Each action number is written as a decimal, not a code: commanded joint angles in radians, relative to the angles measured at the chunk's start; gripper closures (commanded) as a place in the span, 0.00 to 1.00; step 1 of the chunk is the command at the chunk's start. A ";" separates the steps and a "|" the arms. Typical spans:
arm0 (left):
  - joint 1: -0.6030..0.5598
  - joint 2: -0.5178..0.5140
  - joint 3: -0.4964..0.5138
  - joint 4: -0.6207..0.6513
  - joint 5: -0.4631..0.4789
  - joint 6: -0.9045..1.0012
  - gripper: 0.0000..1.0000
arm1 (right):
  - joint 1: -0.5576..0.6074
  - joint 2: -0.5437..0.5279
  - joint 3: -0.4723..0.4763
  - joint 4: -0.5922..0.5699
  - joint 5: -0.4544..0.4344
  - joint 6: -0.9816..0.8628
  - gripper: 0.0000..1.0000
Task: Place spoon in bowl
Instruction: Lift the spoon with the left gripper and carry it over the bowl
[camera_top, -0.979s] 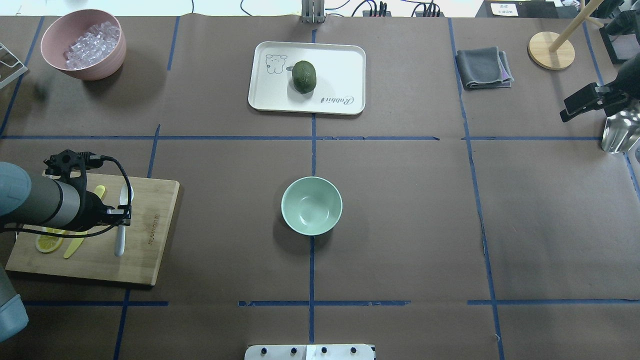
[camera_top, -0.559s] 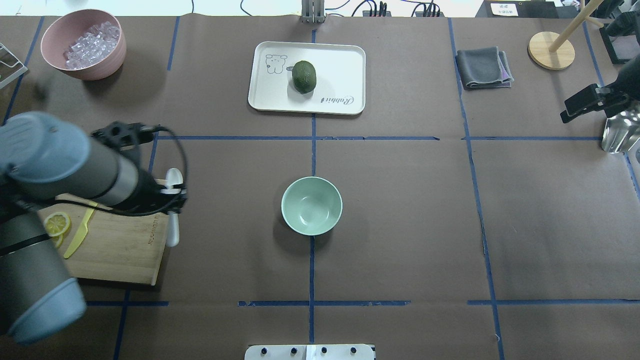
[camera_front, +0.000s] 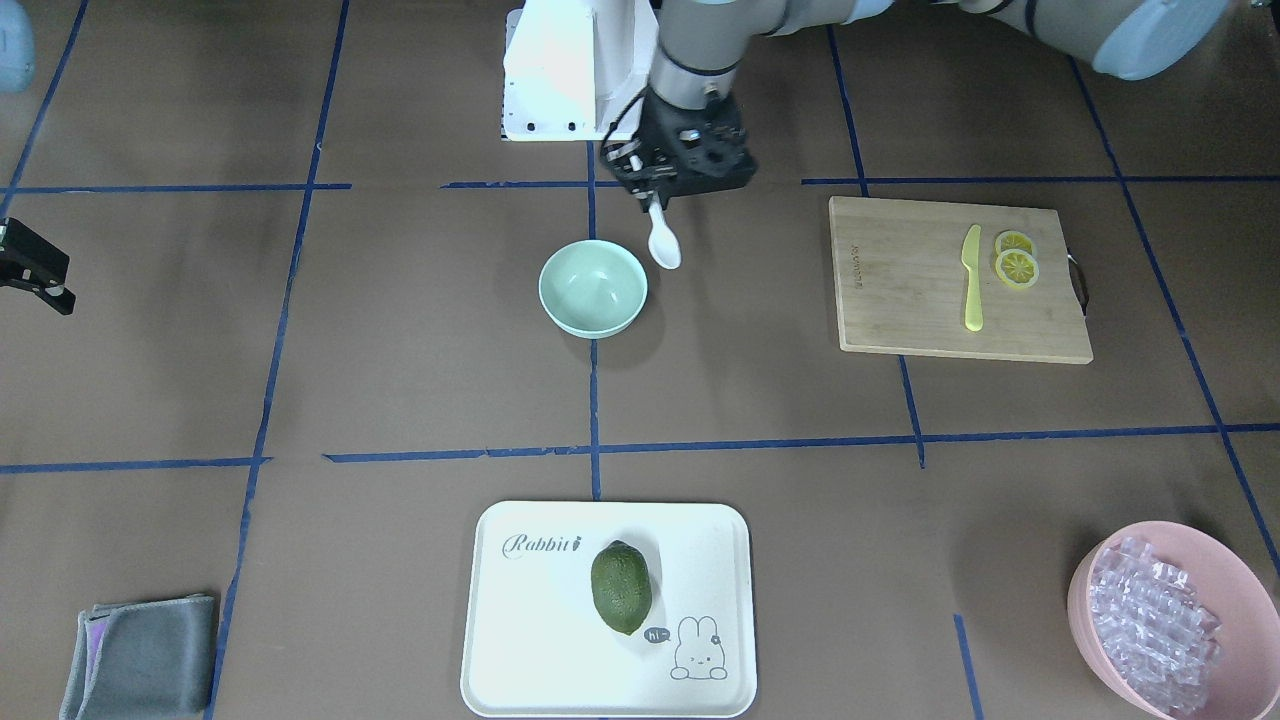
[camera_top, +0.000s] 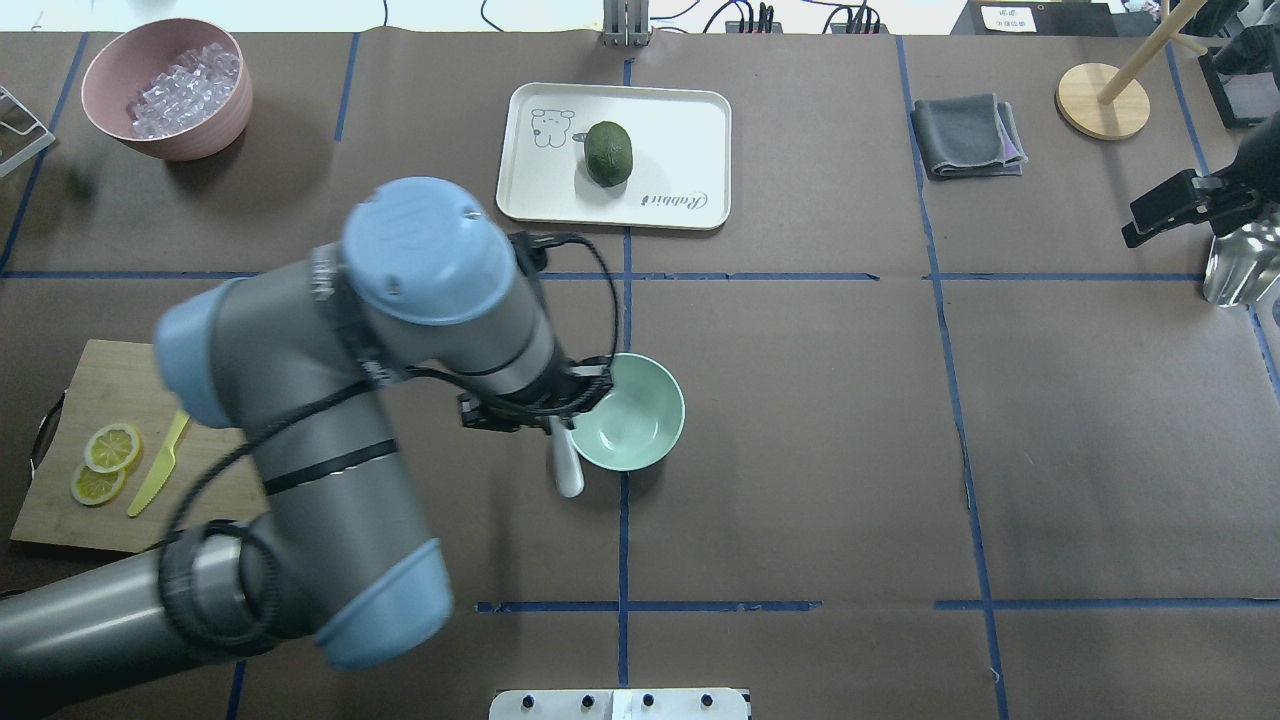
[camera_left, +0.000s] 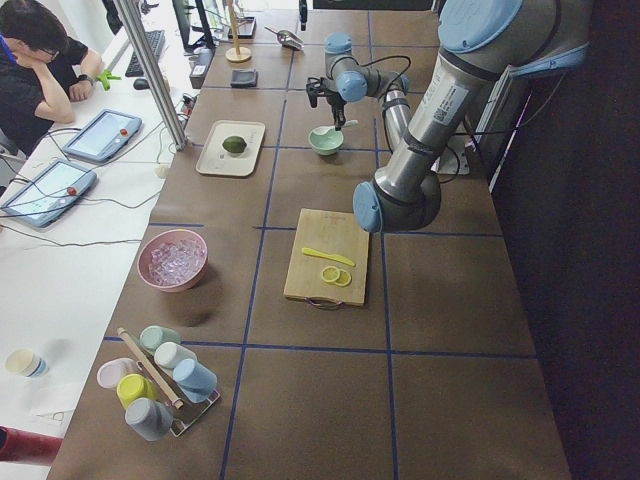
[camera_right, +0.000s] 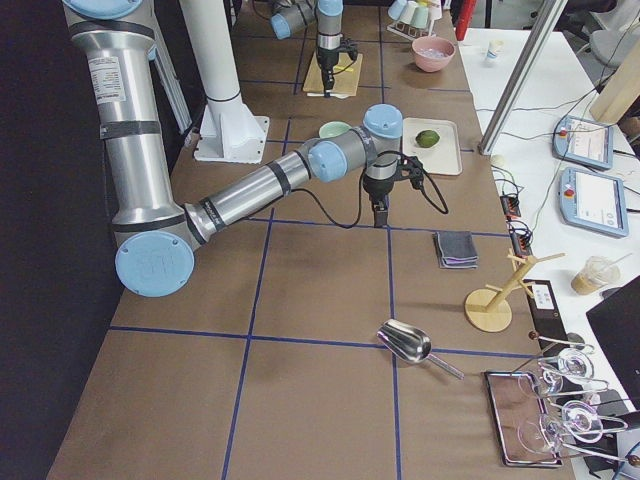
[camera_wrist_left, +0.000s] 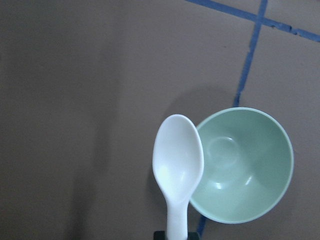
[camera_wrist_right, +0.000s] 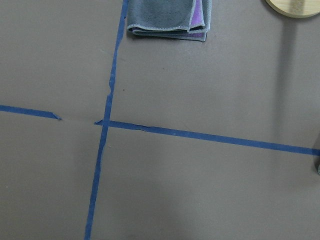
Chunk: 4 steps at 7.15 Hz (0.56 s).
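Note:
The white spoon is held in my left gripper, which is shut on its handle. It hangs above the table at the left edge of the mint-green bowl. In the front-facing view the left gripper holds the spoon with its scoop pointing away from the robot, beside the bowl. In the left wrist view the scoop overlaps the rim of the empty bowl. My right gripper hangs at the far right, away from both; I cannot tell whether it is open or shut.
A wooden cutting board with a yellow knife and lemon slices lies at the left. A pink bowl of clear cubes stands back left. A white tray with a green fruit, a grey cloth and a wooden stand are at the back.
My left arm has lifted the spoon off the cutting board and carried it right to the bowl's left edge. The right arm has not moved.

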 joint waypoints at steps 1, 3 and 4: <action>0.029 -0.068 0.156 -0.097 0.050 -0.006 1.00 | 0.000 0.000 0.000 0.000 0.000 0.001 0.00; 0.029 -0.070 0.157 -0.099 0.050 -0.005 0.99 | 0.000 0.000 0.000 0.000 0.000 0.001 0.00; 0.032 -0.067 0.157 -0.099 0.050 -0.003 0.97 | 0.000 0.000 0.000 0.000 0.000 0.001 0.00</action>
